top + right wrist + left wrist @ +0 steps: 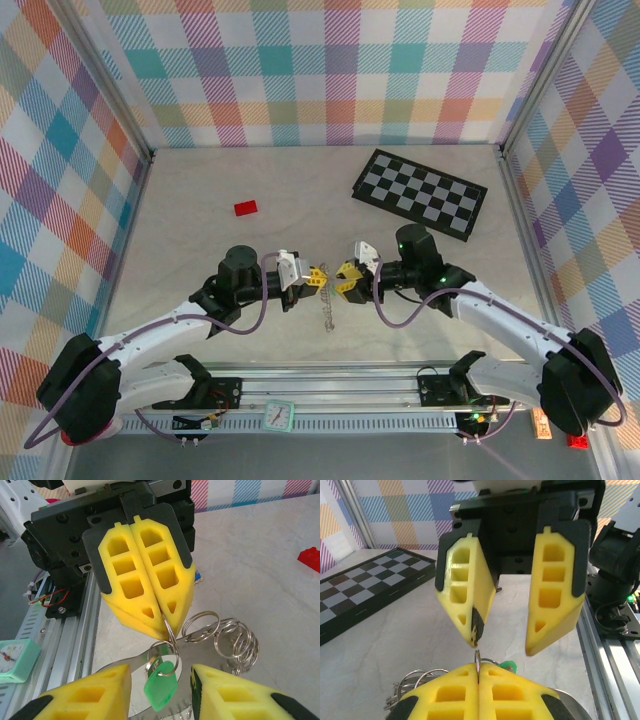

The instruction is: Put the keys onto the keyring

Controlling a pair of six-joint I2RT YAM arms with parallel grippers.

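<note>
My left gripper (316,276) (478,669) is shut on a thin silvery ring of the keyring (225,637), held edge-on between its yellow fingertips. The rest of the keyring, a chain of linked rings (326,312) (415,681), hangs down from that grip. The green key (161,690) (507,666) dangles from a small ring linked to the held one. Facing it, my right gripper (346,280) (160,670) (504,647) is open, its fingers on either side of the green key and touching nothing. A blue sliver (198,575) shows behind the left fingers; whether it is the blue key I cannot tell.
A black-and-grey checkerboard (420,193) lies at the back right and a flat red block (245,208) at the back left. A mint-green clock (279,414) sits on the rail between the arm bases. Plaid walls enclose the table.
</note>
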